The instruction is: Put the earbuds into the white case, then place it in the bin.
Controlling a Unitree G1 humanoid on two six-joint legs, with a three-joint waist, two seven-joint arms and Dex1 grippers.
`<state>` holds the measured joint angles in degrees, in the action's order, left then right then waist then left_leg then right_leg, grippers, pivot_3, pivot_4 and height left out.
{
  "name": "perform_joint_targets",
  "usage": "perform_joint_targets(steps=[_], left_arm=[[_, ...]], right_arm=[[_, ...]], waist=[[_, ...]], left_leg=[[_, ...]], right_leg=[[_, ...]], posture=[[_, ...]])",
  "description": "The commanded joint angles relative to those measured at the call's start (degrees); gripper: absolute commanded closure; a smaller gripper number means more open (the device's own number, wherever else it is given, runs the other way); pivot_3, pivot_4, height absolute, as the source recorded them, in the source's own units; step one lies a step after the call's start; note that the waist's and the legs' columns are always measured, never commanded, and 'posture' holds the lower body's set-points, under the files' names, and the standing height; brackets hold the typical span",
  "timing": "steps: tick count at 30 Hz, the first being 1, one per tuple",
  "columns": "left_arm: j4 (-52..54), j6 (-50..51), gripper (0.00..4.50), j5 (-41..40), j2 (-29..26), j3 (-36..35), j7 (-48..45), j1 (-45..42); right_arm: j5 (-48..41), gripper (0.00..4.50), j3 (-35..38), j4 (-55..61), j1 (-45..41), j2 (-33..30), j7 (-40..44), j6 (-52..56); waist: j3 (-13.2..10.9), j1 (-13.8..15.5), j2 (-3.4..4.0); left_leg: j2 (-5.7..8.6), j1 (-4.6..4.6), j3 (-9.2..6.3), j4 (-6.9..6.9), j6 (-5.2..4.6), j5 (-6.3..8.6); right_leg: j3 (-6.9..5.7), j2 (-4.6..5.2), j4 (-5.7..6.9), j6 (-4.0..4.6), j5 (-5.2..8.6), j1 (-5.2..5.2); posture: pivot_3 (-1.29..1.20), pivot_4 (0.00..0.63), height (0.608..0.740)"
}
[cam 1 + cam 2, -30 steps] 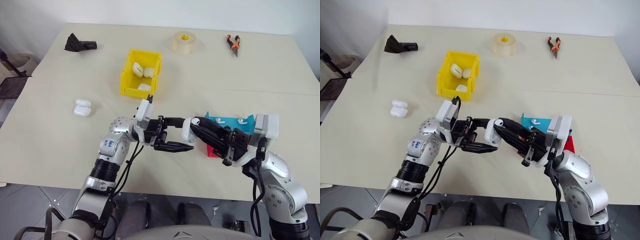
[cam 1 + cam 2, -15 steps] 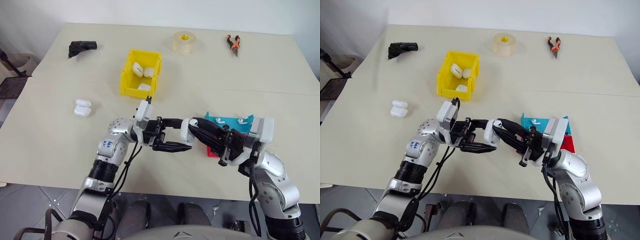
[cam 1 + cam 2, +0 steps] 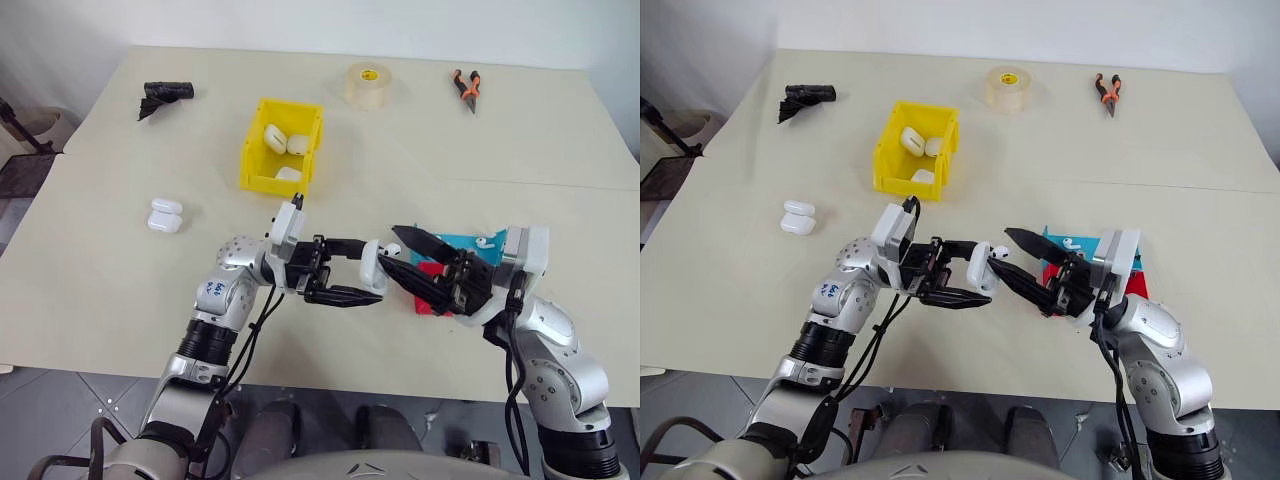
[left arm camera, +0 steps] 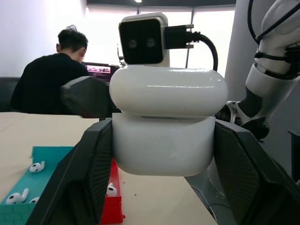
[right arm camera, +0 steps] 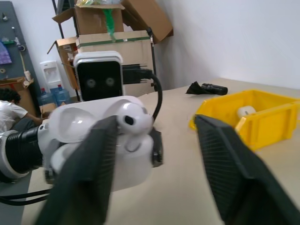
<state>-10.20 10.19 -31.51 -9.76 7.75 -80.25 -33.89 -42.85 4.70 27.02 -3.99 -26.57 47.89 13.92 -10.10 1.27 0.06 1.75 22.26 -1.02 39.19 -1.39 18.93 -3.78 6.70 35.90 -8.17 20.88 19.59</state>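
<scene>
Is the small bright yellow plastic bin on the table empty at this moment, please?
No, the small bright yellow plastic bin already holds several glossy white rounded earbud cases, seen from above in the left eye view.

cases (image 3: 166,215): 6 | bin (image 3: 257,170): 1 | tape (image 3: 367,84): 1 | pliers (image 3: 465,88): 1

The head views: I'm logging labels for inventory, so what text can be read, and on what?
Roll of tape: a small label on its core, too small to read.
Robot's left forearm: small blue marking, too small to read.
White case, yellow bin, pliers: no text visible.
</scene>
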Motion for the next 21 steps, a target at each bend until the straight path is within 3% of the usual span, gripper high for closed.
perform_joint_targets(steps=[1, 3, 14, 21], left_arm=[[2.4, -1.6, 1.71, -2.1, 2.1, -0.8, 0.2, -1.4], [2.4, -1.7, 1.71, -2.1, 2.3, -0.9, 0.4, -1.4], [2.7, -2.2, 1.71, -2.0, 2.8, -1.2, 0.7, -0.6], [2.9, -2.1, 1.71, -1.8, 2.8, -1.3, 0.6, 0.0]], right_arm=[[0.6, 0.48, -1.0, 0.6, 0.5, -1.3, 0.3, 1.9], [0.3, 0.04, -0.3, 0.7, 0.1, -1.6, 0.1, 2.0], [-3.1, 0.04, 1.3, 2.3, -1.8, -3.4, 0.8, 4.5], [-8.3, 0.04, 3.1, 4.7, -4.1, -8.3, 2.7, 9.4]], waist=[[0.0, 0.0, 0.0], [0.0, 0.0, 0.0], [0.0, 0.0, 0.0], [0.0, 0.0, 0.0]], left_leg=[[0.0, 0.0, 0.0, 0.0, 0.0, 0.0], [0.0, 0.0, 0.0, 0.0, 0.0, 0.0], [0.0, 0.0, 0.0, 0.0, 0.0, 0.0], [0.0, 0.0, 0.0, 0.0, 0.0, 0.0]], right_leg=[[0.0, 0.0, 0.0, 0.0, 0.0, 0.0], [0.0, 0.0, 0.0, 0.0, 0.0, 0.0], [0.0, 0.01, -0.01, 0.0, 0.0, -0.01], [-0.01, 0.01, -0.03, 0.0, 0.0, -0.02]], posture=[[0.0, 0.15, 0.74], [0.0, 0.15, 0.74], [0.0, 0.15, 0.74], [0.0, 0.15, 0.74]])
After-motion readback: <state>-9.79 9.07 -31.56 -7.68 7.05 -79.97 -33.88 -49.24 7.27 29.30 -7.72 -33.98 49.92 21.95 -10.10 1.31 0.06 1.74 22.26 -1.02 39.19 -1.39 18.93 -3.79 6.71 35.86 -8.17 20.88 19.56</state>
